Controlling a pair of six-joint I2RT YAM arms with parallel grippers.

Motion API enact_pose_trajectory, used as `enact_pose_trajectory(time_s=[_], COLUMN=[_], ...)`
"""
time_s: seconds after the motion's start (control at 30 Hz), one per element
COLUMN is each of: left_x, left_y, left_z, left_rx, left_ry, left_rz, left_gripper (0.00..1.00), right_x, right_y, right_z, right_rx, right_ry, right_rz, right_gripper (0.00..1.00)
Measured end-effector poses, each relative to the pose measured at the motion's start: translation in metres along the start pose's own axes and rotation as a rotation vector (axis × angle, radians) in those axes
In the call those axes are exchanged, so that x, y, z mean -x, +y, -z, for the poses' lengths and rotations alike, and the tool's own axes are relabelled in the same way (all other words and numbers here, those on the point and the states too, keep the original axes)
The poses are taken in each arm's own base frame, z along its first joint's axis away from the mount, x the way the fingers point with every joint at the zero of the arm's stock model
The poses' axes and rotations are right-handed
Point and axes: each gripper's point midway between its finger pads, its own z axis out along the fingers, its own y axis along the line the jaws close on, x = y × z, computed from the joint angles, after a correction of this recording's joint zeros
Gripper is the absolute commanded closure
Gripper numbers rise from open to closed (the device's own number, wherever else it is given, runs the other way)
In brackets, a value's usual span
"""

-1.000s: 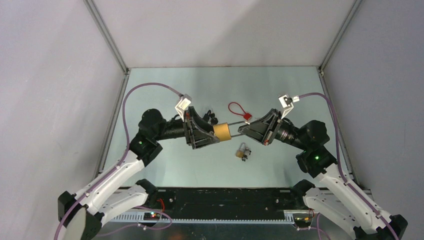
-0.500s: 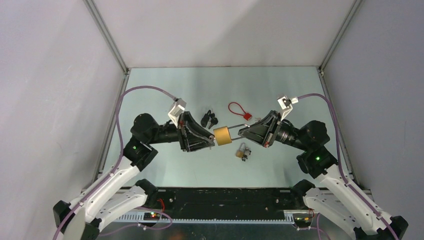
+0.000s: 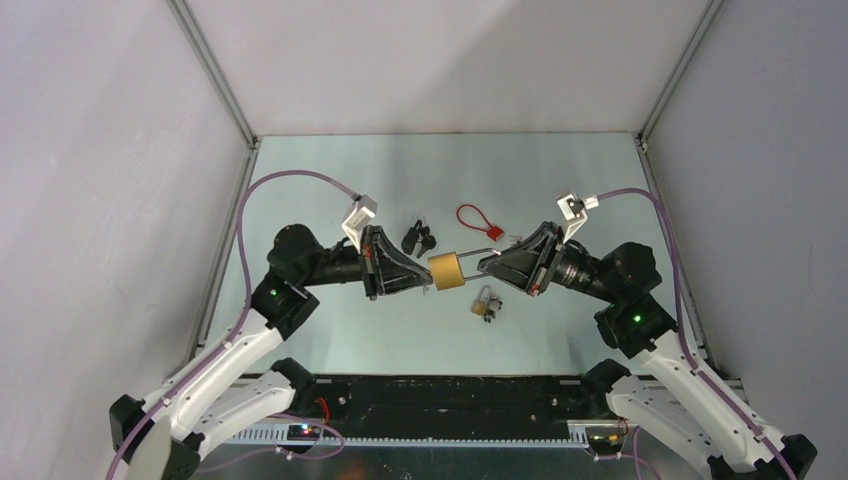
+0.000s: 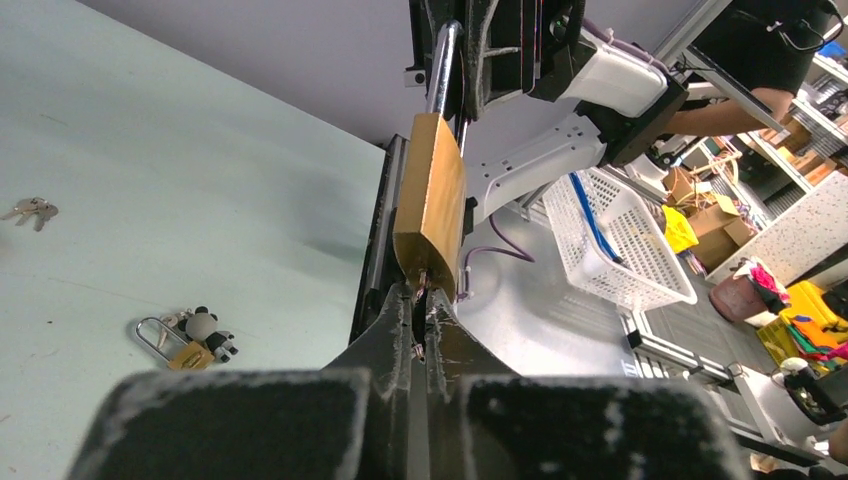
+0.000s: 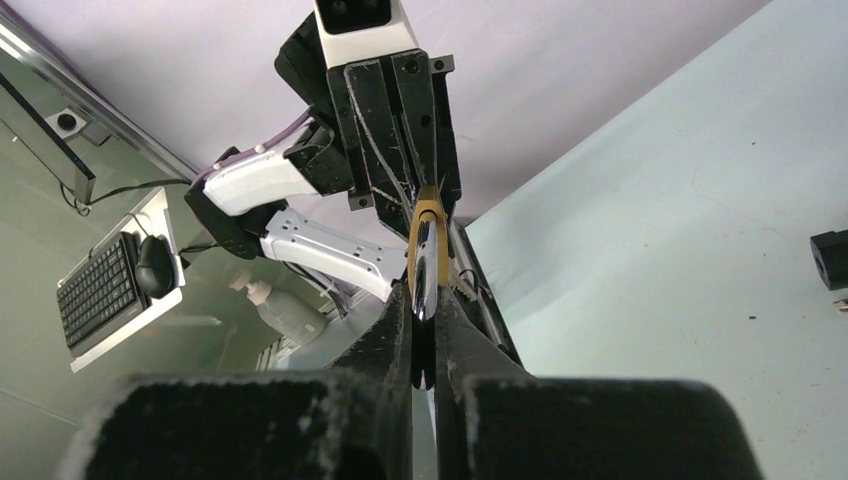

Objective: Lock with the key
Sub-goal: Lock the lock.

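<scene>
Lying loose on the pale green table (image 3: pixel 560 170) around the work are several small things. A red cable seal (image 3: pixel 478 220) is resting behind the claws. A pair of black-headed keys (image 3: pixel 418 238) is sitting just behind the left claw (image 3: pixel 425 272). A small padlock (image 3: pixel 485 302) with a panda charm is lying just in front of the gap between the arms. In the left wrist view, a bunch of silver keys (image 4: pixel 30 210) is showing farther off on the table. All of these are lying flat on the surface, apart from the arms and below the line running between the two claws.

The brass padlock (image 3: pixel 445 271) is hanging in the air above the table, between the two claws. It is turned sideways, with its shackle (image 3: pixel 470 262) pointing toward the right arm. The right claw (image 3: pixel 487 264) is pinching that shackle, its fingers pressing tight on the steel bar. The left claw is meeting the padlock's bottom end with its fingers (image 4: pixel 395 320) pressed together. It appears to be pinching the key (image 4: pixel 420 285), which is sticking into the keyhole end of the body.
</scene>
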Motion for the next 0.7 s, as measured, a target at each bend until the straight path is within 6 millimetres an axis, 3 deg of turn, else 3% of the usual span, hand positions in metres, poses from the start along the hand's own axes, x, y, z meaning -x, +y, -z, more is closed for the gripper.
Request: enact_pose_trajectory(time_s=[0.5, 0.6, 0.7], left_x=[0.014, 0.014, 0.013], left_y=[0.005, 0.018, 0.044], left_z=[0.013, 0.015, 0.021], left_rx=[0.098, 0.166, 0.308], left_ry=[-0.094, -0.106, -0.119], left_rz=[-0.042, -0.020, 0.023], left_gripper=[1.00, 1.00, 1.00], right_x=[0.028, 0.029, 0.027], right_y=[-0.003, -0.011, -0.021], right_z=[0.022, 0.024, 0.023], right_rx=[-0.119, -0.158, -0.197], right_ry=[-0.156, -0.166, -0.162], right_rz=[0.070, 0.066, 0.050], right_gripper=[1.00, 1.00, 1.00])
